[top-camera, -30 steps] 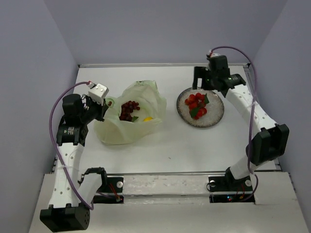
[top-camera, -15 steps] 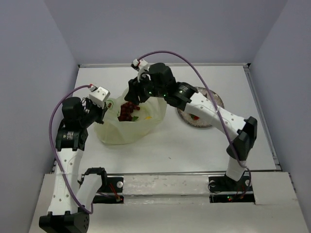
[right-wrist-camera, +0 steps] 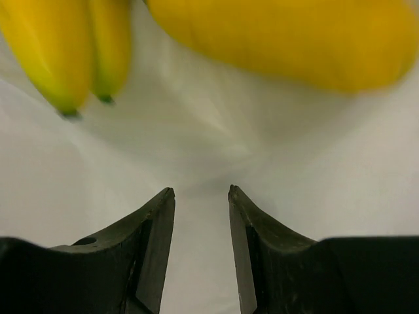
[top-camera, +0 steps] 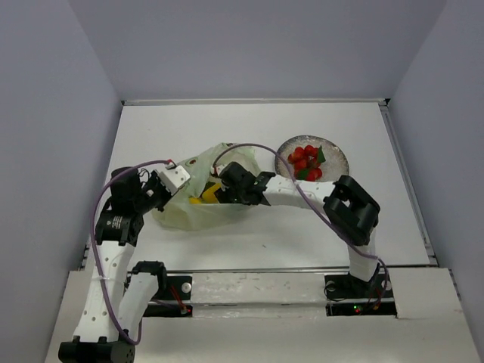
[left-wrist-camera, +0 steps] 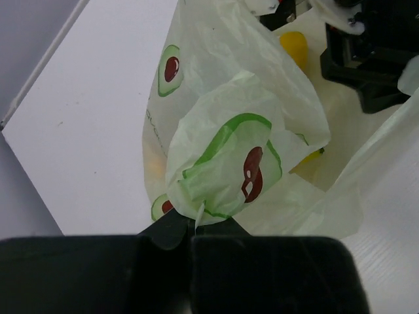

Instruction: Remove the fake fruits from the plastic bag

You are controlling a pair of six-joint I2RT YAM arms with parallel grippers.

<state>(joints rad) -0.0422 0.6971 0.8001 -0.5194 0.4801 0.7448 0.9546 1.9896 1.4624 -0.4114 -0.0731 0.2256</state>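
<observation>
The left gripper [left-wrist-camera: 194, 229] is clamped on a fold of the plastic bag [left-wrist-camera: 222, 150], propping its left edge up. The right gripper [right-wrist-camera: 201, 196] sits inside the bag, jaws slightly apart and empty, with the banana [right-wrist-camera: 59, 46] and a larger yellow fruit [right-wrist-camera: 294, 39] just ahead. It should advance until the fruit lies between the fingers, then close without pinching the film. The red berry cluster [top-camera: 305, 160] lies on the plate [top-camera: 336, 162], far right.

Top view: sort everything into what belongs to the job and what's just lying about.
Job: plastic bag; banana; red berry cluster; left hand pinching the bag; right hand open by the banana.
Lying about: grey plate under the berries; white table.
</observation>
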